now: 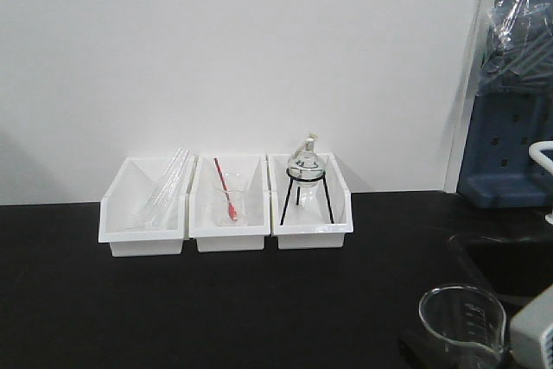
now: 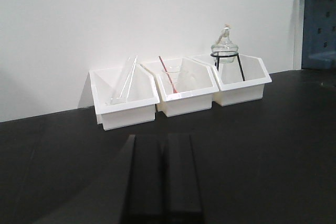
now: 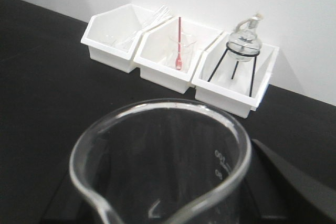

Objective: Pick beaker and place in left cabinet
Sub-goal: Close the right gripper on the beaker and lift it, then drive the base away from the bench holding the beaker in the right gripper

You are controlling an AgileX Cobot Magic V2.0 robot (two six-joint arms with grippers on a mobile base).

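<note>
Beaker (image 3: 157, 166) stands upright between the right jaws — gripped by them — left jaws closed together.

You have three white bins side by side against the white wall (image 1: 242, 49), on the black tabletop (image 1: 216, 308) at the middle of the frame. The left bin (image 1: 143, 244) holds clear glass tubes (image 1: 164, 189) leaning toward its upper right corner. The middle bin (image 1: 229, 239) holds a clear beaker (image 1: 230, 205) with a red rod (image 1: 225, 183) slanting up to the left. In the right bin (image 1: 313, 238) you see a round flask (image 1: 305, 163) seated on a black tripod (image 1: 328, 200).
</note>
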